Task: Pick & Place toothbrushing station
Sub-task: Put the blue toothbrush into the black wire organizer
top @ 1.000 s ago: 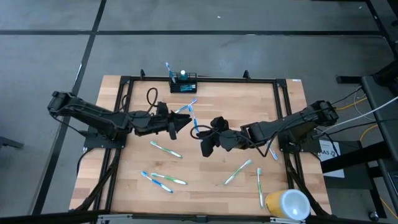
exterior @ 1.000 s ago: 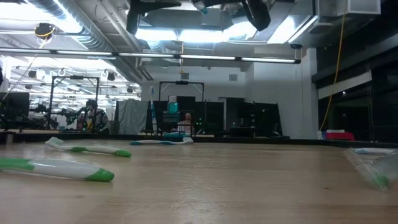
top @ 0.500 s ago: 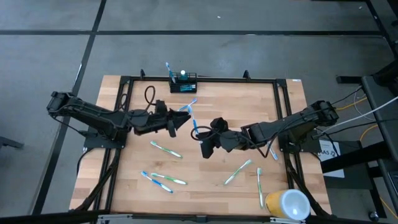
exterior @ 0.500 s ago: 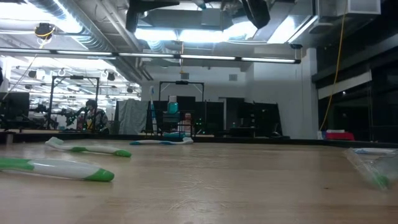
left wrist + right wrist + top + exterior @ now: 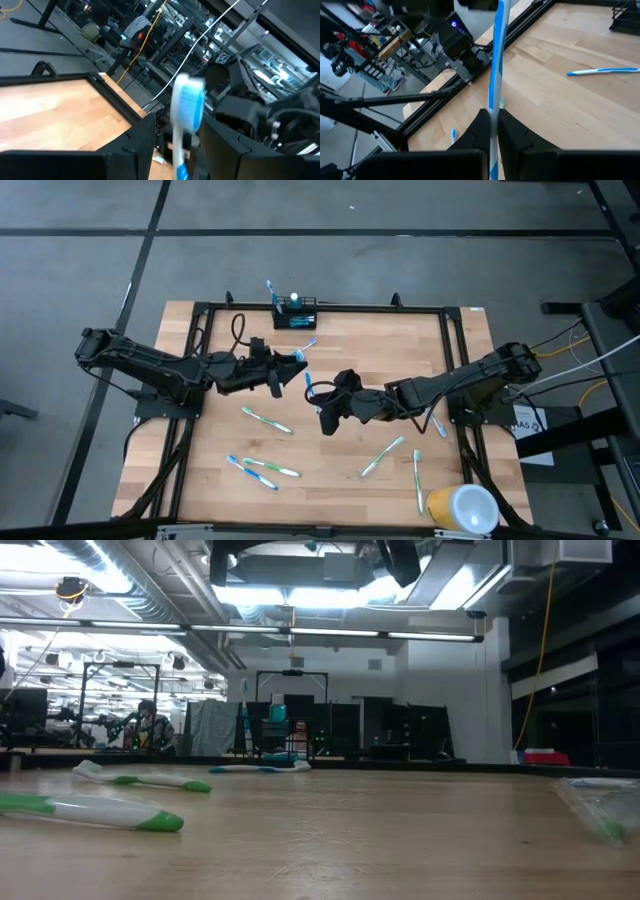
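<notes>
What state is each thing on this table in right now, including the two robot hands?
Left hand: raised over the table, partly open around the head of a blue toothbrush.
Right hand: shut on the same blue toothbrush, lifted off the table.
Black mesh caddy: upright at the far edge, already holding items.
Loose toothbrushes: lying flat on the wood.
Yellow-and-white cup: at the near right corner, untouched.
</notes>
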Controlling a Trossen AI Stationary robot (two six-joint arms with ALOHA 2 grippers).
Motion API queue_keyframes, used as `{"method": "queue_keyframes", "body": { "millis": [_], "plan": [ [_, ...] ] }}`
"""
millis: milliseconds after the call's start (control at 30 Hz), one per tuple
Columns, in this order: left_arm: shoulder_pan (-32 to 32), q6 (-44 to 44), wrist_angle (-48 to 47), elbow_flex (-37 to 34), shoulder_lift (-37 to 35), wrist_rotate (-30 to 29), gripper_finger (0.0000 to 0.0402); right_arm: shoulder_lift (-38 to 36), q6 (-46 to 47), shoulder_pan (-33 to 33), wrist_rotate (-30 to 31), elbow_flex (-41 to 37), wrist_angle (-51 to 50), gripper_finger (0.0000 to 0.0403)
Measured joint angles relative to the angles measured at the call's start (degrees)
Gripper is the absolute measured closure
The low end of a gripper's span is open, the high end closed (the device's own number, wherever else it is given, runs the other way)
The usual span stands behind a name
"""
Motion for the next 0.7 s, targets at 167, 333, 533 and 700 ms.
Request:
{"method": "queue_keyframes", "body": {
  "millis": [167,333,533,700],
  "plan": [
    [0.5,-0.7,0.1,0.0,0.0,0.6,0.0281,0.0,-0.9,-0.6,-0.2,0.0,0.8,0.0388],
    [1.0,-0.7,0.2,0.0,0.0,2.1,0.0355,0.0,-1.1,-0.9,-0.5,0.0,1.4,0.0388],
    [1.0,-0.4,0.4,0.0,0.0,1.1,0.0392,0.0,-1.2,-0.9,-0.2,0.0,2.2,0.0388],
    [0.9,2.0,2.4,0.0,0.0,-1.2,0.0393,0.0,-1.9,-0.9,0.6,0.0,3.7,0.0388]
  ]
}}
